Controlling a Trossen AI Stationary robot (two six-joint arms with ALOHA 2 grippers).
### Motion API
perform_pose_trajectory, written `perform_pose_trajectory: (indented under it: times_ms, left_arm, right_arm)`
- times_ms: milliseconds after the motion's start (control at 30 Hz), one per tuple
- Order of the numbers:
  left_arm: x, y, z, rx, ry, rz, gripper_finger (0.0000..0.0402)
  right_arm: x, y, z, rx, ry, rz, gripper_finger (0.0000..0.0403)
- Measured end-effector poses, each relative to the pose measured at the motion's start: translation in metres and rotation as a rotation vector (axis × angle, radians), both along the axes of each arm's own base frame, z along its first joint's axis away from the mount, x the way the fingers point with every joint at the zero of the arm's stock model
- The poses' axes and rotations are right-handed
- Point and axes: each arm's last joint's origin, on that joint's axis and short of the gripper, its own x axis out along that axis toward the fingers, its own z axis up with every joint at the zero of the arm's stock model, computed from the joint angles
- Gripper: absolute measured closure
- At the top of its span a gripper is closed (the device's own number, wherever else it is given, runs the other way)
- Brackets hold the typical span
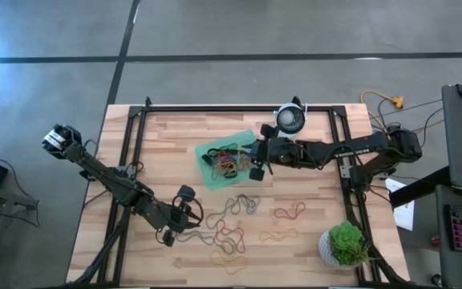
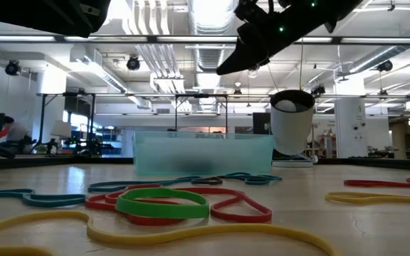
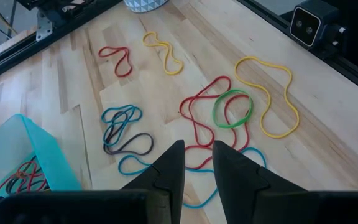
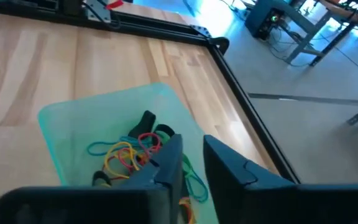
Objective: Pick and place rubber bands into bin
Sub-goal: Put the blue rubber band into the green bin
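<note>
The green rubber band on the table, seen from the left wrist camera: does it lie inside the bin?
No. The green rubber band lies on the bare wood among red loops, apart from the bin.

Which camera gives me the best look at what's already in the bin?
The right wrist view: it looks down into the bin at the tangled bands. The high view shows them small, the left wrist view only a corner, and the low view just the bin's frosted wall.

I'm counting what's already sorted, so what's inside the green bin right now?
The bin holds a tangle of rubber bands in yellow, red, blue, green and black. The right gripper hangs over it, hiding part of the pile, so an exact count isn't possible.
</note>
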Motion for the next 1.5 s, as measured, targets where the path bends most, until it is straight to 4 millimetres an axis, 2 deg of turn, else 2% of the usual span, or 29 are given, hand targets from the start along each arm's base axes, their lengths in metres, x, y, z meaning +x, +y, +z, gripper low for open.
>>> perform_pose_trajectory:
  times_ms: [233, 467, 600, 767, 900, 1067, 1233, 1500]
  left_arm:
    - [0.0, 0.0, 0.0, 0.0, 0.0, 0.0, 0.0334]
    - [-0.001, 0.001, -0.004, 0.006, 0.011, 0.001, 0.0334]
    - [-0.001, 0.001, -0.007, -0.035, 0.029, 0.029, 0.0334]
    - [0.002, -0.002, -0.014, -0.08, 0.069, 0.063, 0.0334]
    - [0.007, -0.006, -0.028, -0.093, 0.128, 0.086, 0.0334]
    - [0.016, -0.015, -0.05, -0.111, 0.216, 0.022, 0.0334]
    - [0.024, -0.023, -0.067, -0.14, 0.254, -0.027, 0.0334]
    - [0.034, -0.03, -0.088, -0.139, 0.26, -0.028, 0.0334]
  right_arm:
    - [0.0, -0.001, 0.0, 0.003, -0.001, -0.004, 0.0276]
    - [-0.002, 0.014, -0.006, 0.007, 0.081, 0.107, 0.0249]
    - [-0.004, 0.037, -0.011, 0.04, 0.134, 0.255, 0.0249]
    - [-0.01, 0.075, -0.013, 0.058, 0.161, 0.407, 0.0258]
    - [-0.017, 0.106, -0.015, 0.074, 0.178, 0.493, 0.0266]
    - [-0.028, 0.138, -0.014, 0.064, 0.179, 0.595, 0.0276]
    - [-0.034, 0.152, -0.014, 0.054, 0.177, 0.635, 0.0285]
    - [-0.034, 0.154, -0.012, 0.083, 0.168, 0.624, 0.03]
